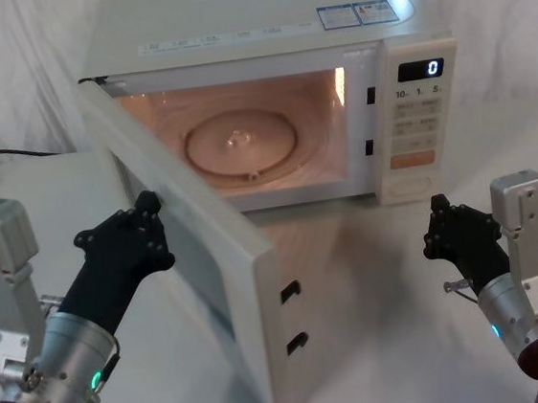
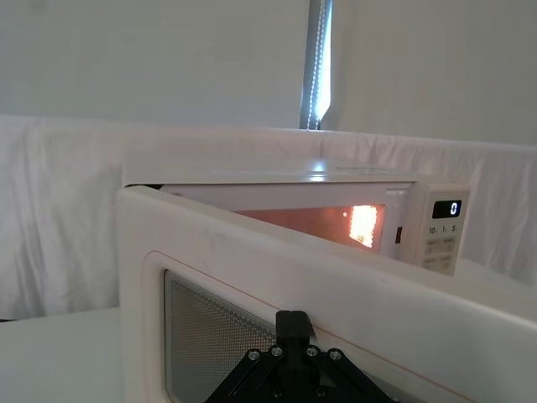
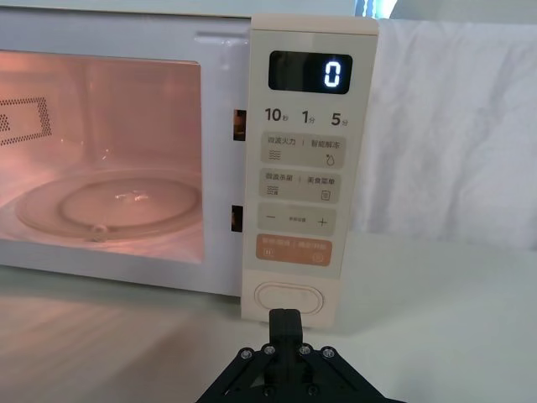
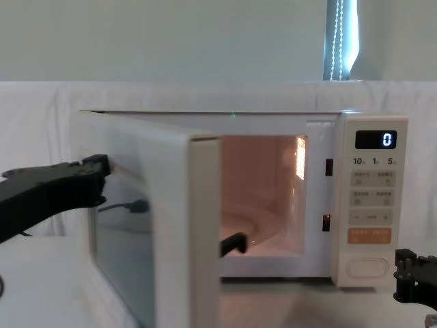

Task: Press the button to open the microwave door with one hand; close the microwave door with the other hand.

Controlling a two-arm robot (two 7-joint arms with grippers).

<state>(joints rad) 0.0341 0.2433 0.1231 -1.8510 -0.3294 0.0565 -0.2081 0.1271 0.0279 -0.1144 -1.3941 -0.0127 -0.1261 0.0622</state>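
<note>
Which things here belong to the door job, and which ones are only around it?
Belong to the job:
- microwave door, standing open
- button
- left gripper, at the door's outer face
- right gripper, in front of the control panel

Only around:
- glass turntable
- orange key
- display

The microwave door (image 1: 185,268) stands swung out leftward, the left gripper (image 1: 145,214) against its outer face. The right gripper (image 1: 441,214) sits before the button (image 1: 411,187)

Black end effectors (image 1: 124,245), silver-grey wrists, one green-glowing ring.
</note>
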